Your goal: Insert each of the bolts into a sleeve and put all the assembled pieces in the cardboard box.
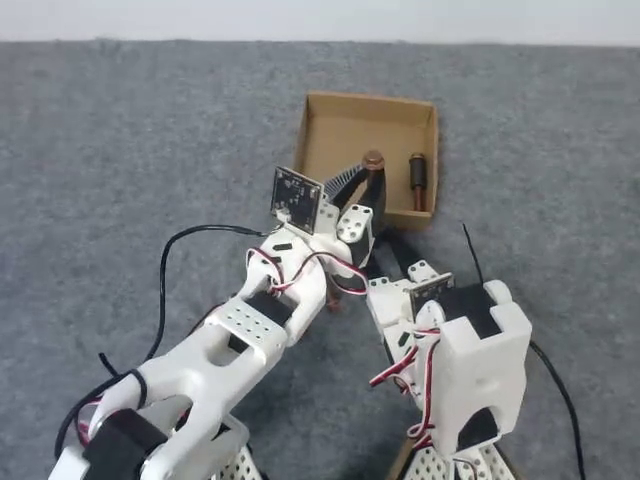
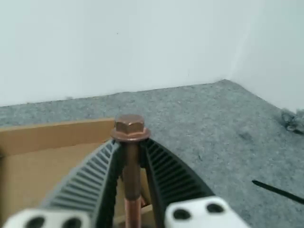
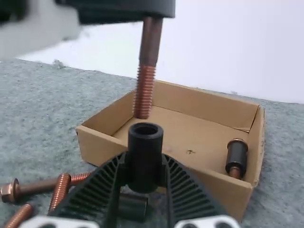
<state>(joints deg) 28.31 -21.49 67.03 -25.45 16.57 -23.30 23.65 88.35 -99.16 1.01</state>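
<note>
My left gripper (image 2: 130,156) is shut on a copper bolt (image 2: 129,142), held upright with its hex head on top; in the high view the bolt head (image 1: 373,160) shows over the near edge of the cardboard box (image 1: 330,125). My right gripper (image 3: 144,166) is shut on a black sleeve (image 3: 145,152), standing upright with its bore facing up. The bolt's threaded tip (image 3: 144,92) hangs just above the sleeve's mouth, apart from it. One assembled bolt-and-sleeve piece (image 3: 236,158) lies inside the box (image 3: 209,180), also seen as the piece (image 1: 418,178) at the box's right side.
Loose copper bolts (image 3: 33,187) lie on the grey carpet beside the box, and another black sleeve (image 3: 133,206) sits under my right gripper. Both arms crowd the space in front of the box. A black cable (image 1: 190,245) runs across the carpet at the left.
</note>
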